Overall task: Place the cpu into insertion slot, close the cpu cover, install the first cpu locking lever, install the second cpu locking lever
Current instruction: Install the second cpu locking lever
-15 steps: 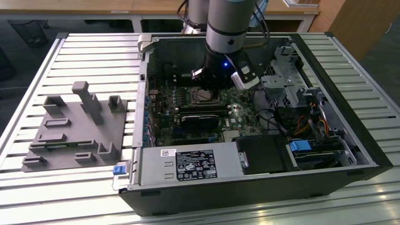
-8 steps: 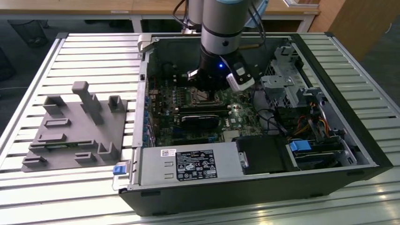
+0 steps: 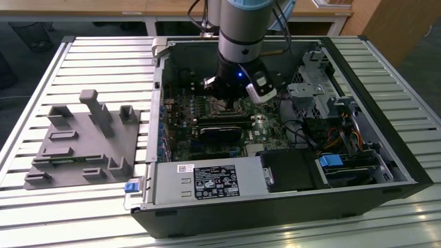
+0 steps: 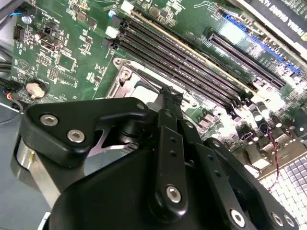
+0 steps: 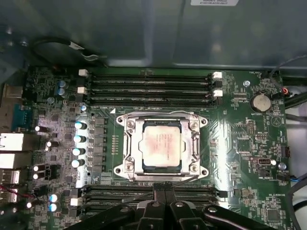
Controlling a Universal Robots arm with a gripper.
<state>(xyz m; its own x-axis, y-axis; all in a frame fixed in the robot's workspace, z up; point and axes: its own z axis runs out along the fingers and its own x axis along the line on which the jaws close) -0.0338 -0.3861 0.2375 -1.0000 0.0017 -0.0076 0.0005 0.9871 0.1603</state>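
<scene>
First wrist view looks straight down on the cpu [image 5: 162,148], seated flat in the insertion slot [image 5: 144,167] with the cpu cover [image 5: 192,143] closed around it — memory slots [image 5: 148,86] run along either side. Just beside the socket's edge, the gripper [image 5: 164,191] has its fingers pressed together, holding nothing. Exterior view: the arm [image 3: 238,41] reaches into the open computer case [image 3: 386,155] on the desk [image 3: 90,51].

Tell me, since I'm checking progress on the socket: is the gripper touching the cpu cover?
Cannot tell. In the first wrist view the gripper sits at the edge of the cpu cover, closed over the cpu, but no contact or gap shows plainly.
</scene>
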